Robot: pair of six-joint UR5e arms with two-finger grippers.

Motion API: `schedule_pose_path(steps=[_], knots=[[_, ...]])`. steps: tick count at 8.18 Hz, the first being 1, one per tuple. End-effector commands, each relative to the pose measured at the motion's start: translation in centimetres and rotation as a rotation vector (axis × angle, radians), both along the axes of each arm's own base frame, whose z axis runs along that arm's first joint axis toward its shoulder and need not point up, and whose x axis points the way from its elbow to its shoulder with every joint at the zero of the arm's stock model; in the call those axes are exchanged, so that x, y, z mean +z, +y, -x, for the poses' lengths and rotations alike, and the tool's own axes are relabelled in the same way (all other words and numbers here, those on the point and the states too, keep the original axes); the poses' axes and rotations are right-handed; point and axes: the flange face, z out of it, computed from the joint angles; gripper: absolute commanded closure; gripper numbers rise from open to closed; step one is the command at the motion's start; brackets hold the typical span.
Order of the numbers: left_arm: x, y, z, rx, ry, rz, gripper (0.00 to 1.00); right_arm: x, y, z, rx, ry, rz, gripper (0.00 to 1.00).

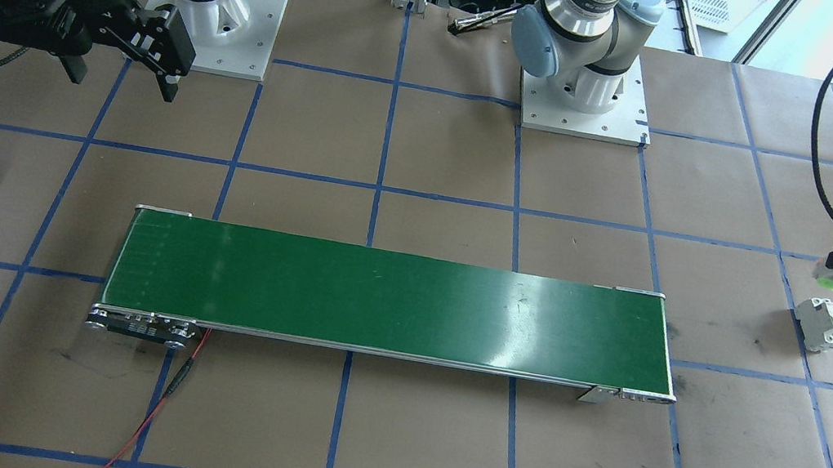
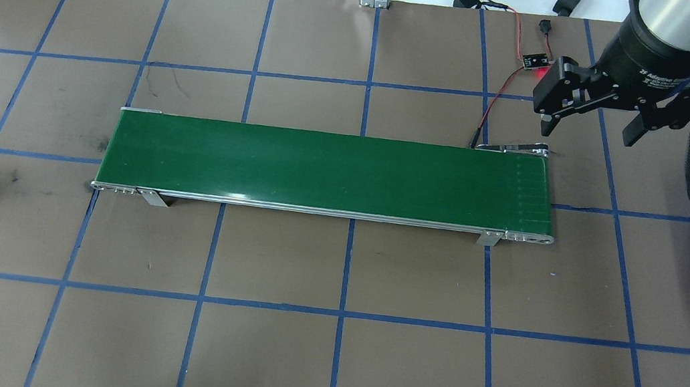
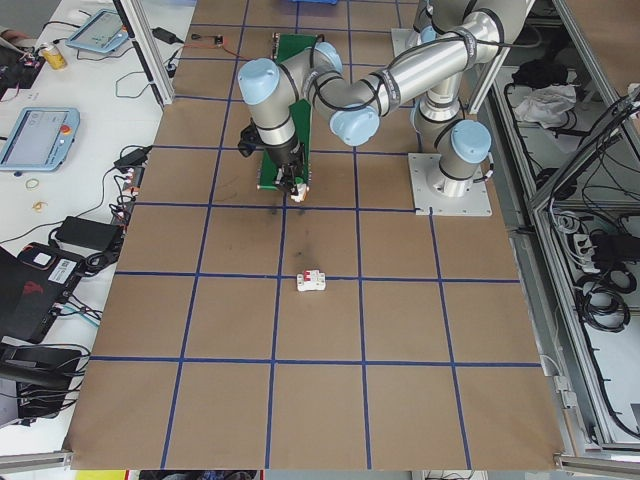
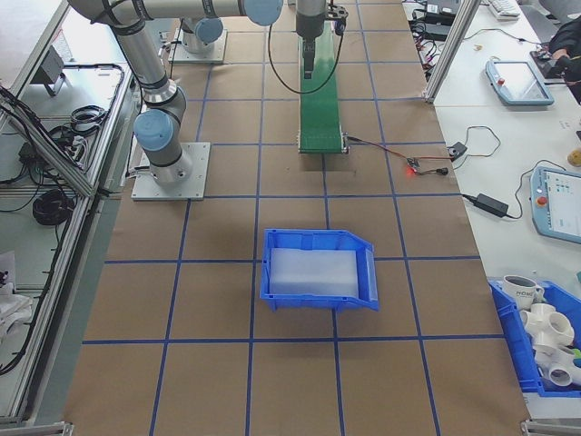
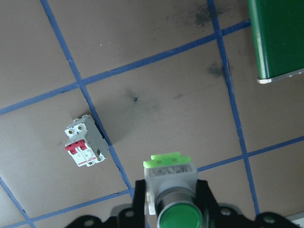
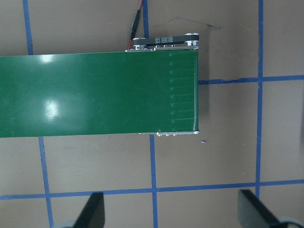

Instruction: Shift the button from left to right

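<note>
Your left gripper (image 5: 171, 202) had its fingers (image 5: 139, 199) closed on the button (image 5: 170, 190), one on each side of its whitish body, green cap toward the wrist camera. The button hung clear of the tabletop (image 5: 166, 95), near the left end of the belt (image 1: 390, 300), with the breaker (image 5: 84, 147) lying on the paper just beside it and untouched. So the pick looked done and you were in the carry. Your right gripper (image 2: 592, 117) hovered beyond the belt's other end with its fingers spread wide and nothing between them. I judge the next move called for bringing the button across to the belt's near end, lowering it until it rested on the green surface, then opening. Release too high and it could topple or roll.
</note>
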Motion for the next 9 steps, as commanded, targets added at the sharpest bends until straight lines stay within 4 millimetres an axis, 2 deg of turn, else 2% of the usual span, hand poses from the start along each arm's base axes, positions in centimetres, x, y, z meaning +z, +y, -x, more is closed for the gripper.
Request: schedule_pose_path(steps=[1, 2, 4, 5, 6, 7, 9], knots=[[-0.2, -2.3, 8.4, 0.384, -0.022, 0.059, 1.0, -0.4, -0.1, 0.0, 0.01, 0.0, -0.015, 0.0], [0.6, -2.8, 12.0, 0.575, 0.028, 0.095, 1.0, -0.5, -0.3, 0.0, 0.009, 0.0, -0.013, 0.0], [1.2, -3.0, 16.9, 0.844, -0.013, 0.113, 1.0, -0.6, -0.3, 0.0, 0.009, 0.002, -0.015, 0.0], [2.2, -3.2, 18.7, 1.058, -0.033, 0.171, 1.0, -0.6, -0.3, 0.0, 0.009, 0.002, -0.015, 0.0], [2.4, -3.4, 19.4, 1.281, -0.045, 0.201, 1.0, -0.6, -0.3, 0.0, 0.009, 0.002, -0.015, 0.0], [1.5, -3.5, 20.2, 1.41, -0.067, 0.192, 1.0, -0.6, -0.3, 0.0, 0.01, 0.002, -0.018, 0.0], [0.2, -3.7, 21.1, 1.504, -0.016, 0.126, 1.0, -1.2, -0.4, 0.0, 0.012, -0.001, -0.033, 0.0]])
